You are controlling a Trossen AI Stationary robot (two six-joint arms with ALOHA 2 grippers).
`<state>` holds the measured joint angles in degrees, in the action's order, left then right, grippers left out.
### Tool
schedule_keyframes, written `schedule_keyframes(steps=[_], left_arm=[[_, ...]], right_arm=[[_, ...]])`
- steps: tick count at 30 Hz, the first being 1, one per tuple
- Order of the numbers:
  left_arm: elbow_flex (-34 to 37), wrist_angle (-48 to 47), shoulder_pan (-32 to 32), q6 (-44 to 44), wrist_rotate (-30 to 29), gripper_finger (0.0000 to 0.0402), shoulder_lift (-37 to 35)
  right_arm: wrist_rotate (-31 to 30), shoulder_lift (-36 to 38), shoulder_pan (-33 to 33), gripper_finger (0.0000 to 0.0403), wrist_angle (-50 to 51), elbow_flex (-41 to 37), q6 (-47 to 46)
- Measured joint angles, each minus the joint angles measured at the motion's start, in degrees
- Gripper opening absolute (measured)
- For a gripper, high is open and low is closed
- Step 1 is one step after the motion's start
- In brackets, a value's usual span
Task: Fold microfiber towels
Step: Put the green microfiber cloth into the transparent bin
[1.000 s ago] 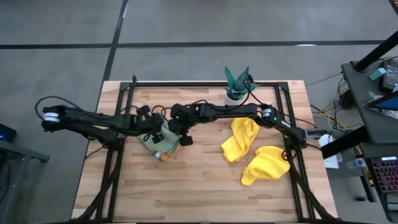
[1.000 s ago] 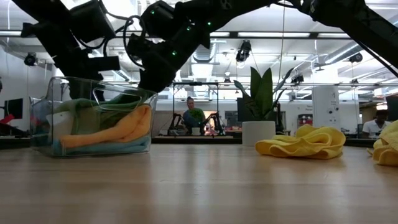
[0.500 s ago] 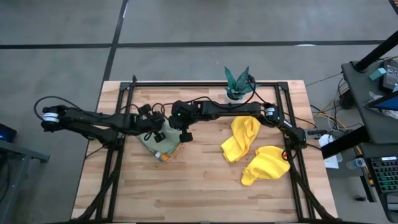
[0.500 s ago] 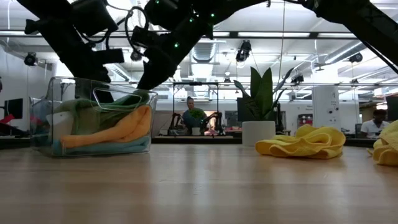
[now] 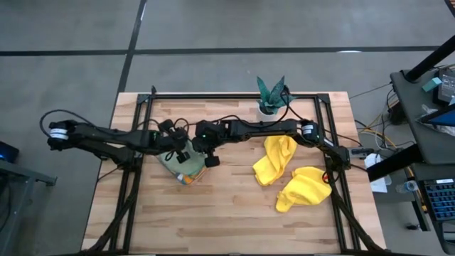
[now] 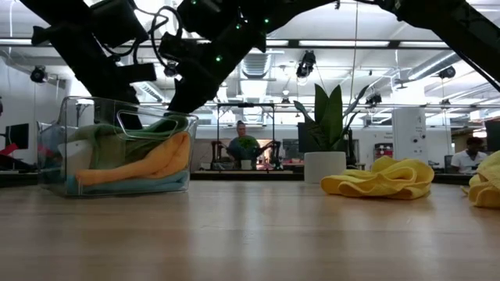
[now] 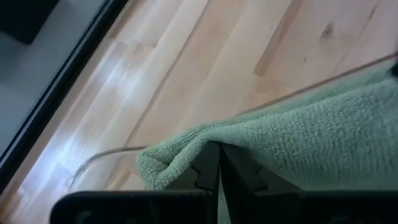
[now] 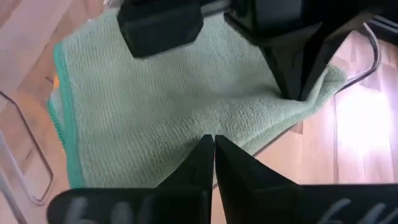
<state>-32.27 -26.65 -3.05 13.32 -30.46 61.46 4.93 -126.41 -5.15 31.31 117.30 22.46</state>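
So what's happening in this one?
Both arms meet over the clear tray at the table's left. With the right gripper shut empty over it, the left gripper is shut on the pale green towel, which lies on top of the orange towel in the tray. Two yellow towels lie crumpled at the right, unfolded.

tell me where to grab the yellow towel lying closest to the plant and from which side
Probably best pinched from straight above at an outer corner. The yellow towel lies crumpled in loose folds on the wooden table, apart from the other yellow towel and close to the plant, so a raised fold near its edge gives closed fingers something to bite.
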Motion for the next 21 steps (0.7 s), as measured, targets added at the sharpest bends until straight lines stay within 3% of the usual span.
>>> schedule_keyframes(steps=[7, 21], left_arm=[[0.0, 1.12, 0.01, 0.01, 0.02, 0.0, 1.2], [0.09, 1.13, 0.02, -0.01, 0.04, 0.0, 1.19]], right_arm=[[4.26, -1.21, 0.04, 0.0008, -0.31, -0.07, -0.09], [3.6, -2.43, 0.13, 0.0008, 2.1, -0.07, -0.09]])
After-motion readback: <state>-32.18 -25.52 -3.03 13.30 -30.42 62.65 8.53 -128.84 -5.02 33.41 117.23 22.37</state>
